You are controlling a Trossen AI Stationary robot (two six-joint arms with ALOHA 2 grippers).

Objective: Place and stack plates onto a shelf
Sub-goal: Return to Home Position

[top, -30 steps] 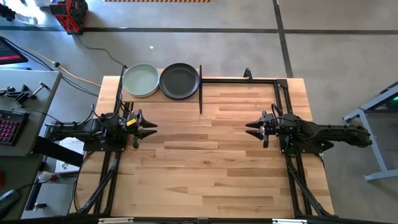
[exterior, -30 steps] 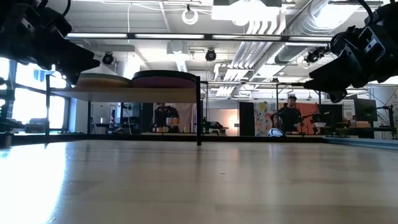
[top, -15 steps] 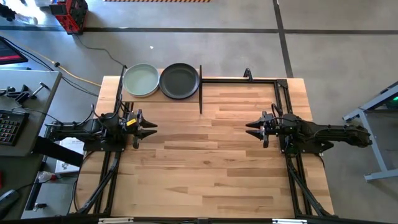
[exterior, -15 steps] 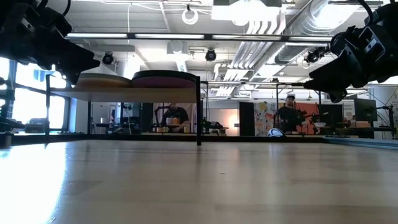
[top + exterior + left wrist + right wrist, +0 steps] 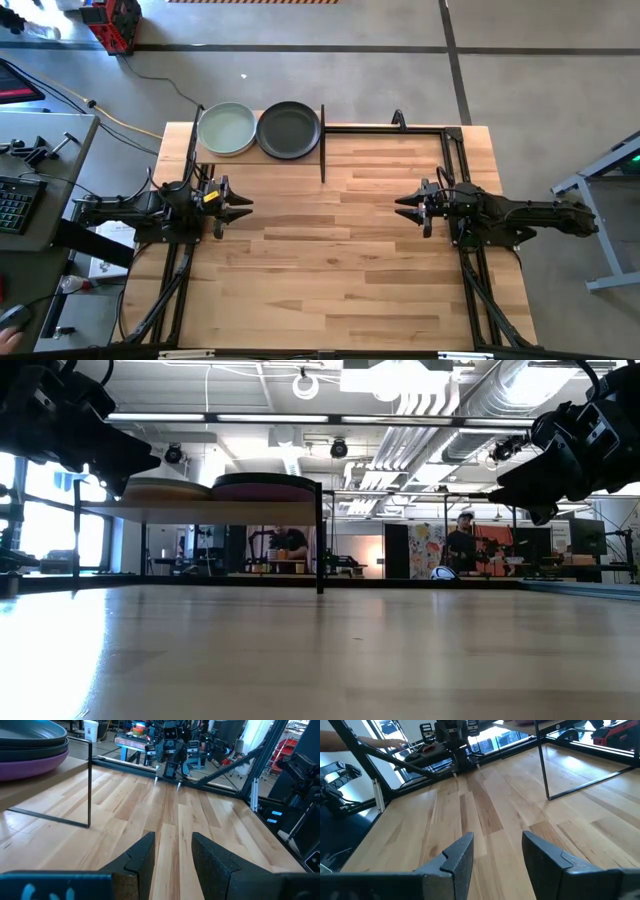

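Black fingers (image 5: 142,856) of left gripper (image 5: 243,205) spread apart, nothing pinched between them. Same on right gripper (image 5: 402,207): fingers (image 5: 459,857) parted, empty. Both grippers raised above bare wooden tabletop (image 5: 340,255), out in front of shelf (image 5: 200,511), left one near it, right one well off to its side, tips facing each other. On shelf, two stacks of plates side by side: sage green plate (image 5: 226,129) topping one, dark grey plate (image 5: 289,130) topping the other, purple plate (image 5: 30,766) lowest in that second stack. Person (image 5: 462,542) in room far beyond shelf.
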